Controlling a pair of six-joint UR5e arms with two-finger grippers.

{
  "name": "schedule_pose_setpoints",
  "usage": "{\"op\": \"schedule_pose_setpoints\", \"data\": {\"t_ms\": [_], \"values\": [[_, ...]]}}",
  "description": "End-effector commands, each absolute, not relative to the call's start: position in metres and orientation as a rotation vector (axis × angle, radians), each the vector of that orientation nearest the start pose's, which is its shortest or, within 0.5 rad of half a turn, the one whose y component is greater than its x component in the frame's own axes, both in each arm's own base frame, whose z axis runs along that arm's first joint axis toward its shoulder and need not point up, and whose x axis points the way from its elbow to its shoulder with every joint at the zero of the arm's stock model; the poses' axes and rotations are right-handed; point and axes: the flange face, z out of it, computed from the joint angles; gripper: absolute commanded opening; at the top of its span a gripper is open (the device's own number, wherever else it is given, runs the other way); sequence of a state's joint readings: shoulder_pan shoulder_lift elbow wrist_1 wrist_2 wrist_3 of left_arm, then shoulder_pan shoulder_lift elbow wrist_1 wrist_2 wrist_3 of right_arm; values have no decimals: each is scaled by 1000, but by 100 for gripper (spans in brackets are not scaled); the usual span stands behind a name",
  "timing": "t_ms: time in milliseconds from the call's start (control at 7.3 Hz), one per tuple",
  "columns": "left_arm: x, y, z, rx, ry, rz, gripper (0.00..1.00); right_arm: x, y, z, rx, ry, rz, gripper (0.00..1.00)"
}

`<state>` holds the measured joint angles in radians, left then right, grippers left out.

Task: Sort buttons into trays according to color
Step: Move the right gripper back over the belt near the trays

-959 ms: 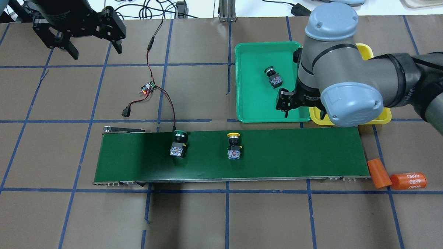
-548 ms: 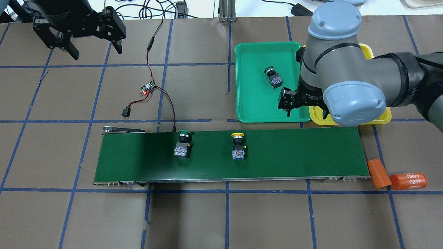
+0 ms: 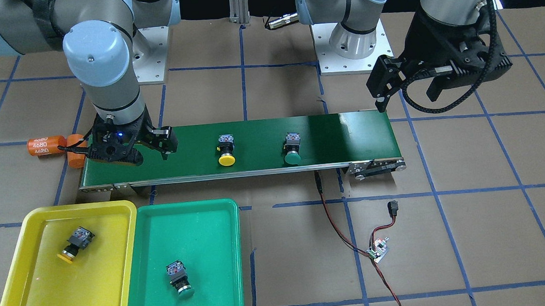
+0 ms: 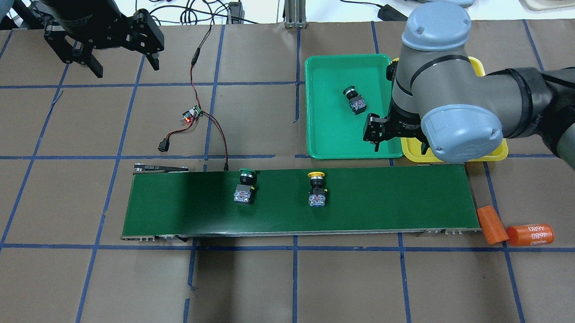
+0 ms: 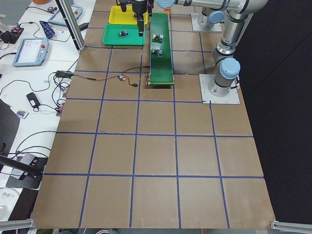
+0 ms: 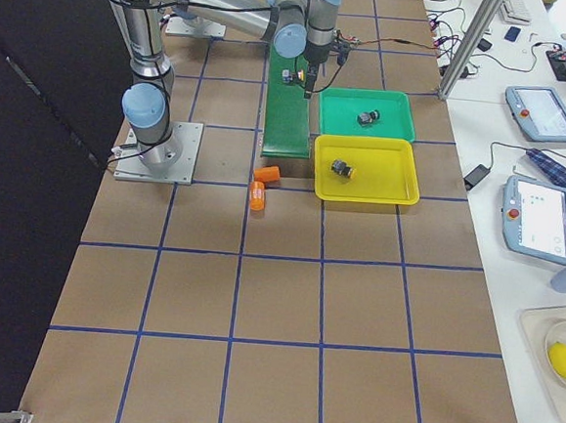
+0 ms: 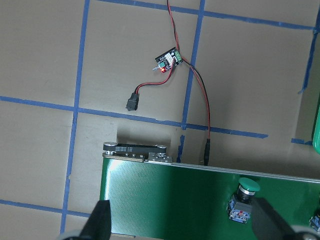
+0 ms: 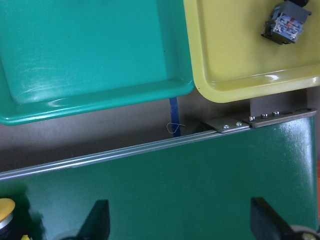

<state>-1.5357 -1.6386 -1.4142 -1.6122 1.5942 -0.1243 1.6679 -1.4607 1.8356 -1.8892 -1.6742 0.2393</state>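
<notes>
Buttons are split: on the belt (image 3: 339, 135) a yellow button (image 3: 226, 152) and a green button (image 3: 292, 150) lie apart; a second yellow button (image 3: 74, 244) lies in the yellow tray (image 3: 80, 207), a second green button (image 3: 178, 277) in the green tray (image 3: 186, 205). From overhead you lose most of the yellow tray and its button behind the right arm; the front view shows both plainly. The right wrist view cuts that button at its top edge. The right claw (image 3: 151, 151) points down over the belt's end by the trays, fingers apart, empty. The left claw (image 3: 406, 95) hangs high over the desk (image 3: 478, 229) off the belt's other end, fingers apart, empty.
</notes>
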Motion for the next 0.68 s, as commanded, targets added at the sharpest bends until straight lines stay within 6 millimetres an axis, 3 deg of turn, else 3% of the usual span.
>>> {"op": "schedule_pose_setpoints", "data": {"t_ms": [0,548], "values": [[-112,-528,528,-250,3110,-80,100,171,-492,338,226,3266,49,100],[-112,-528,529,-250,3110,-83,100,171,-480,340,221,3261,136,100]]}}
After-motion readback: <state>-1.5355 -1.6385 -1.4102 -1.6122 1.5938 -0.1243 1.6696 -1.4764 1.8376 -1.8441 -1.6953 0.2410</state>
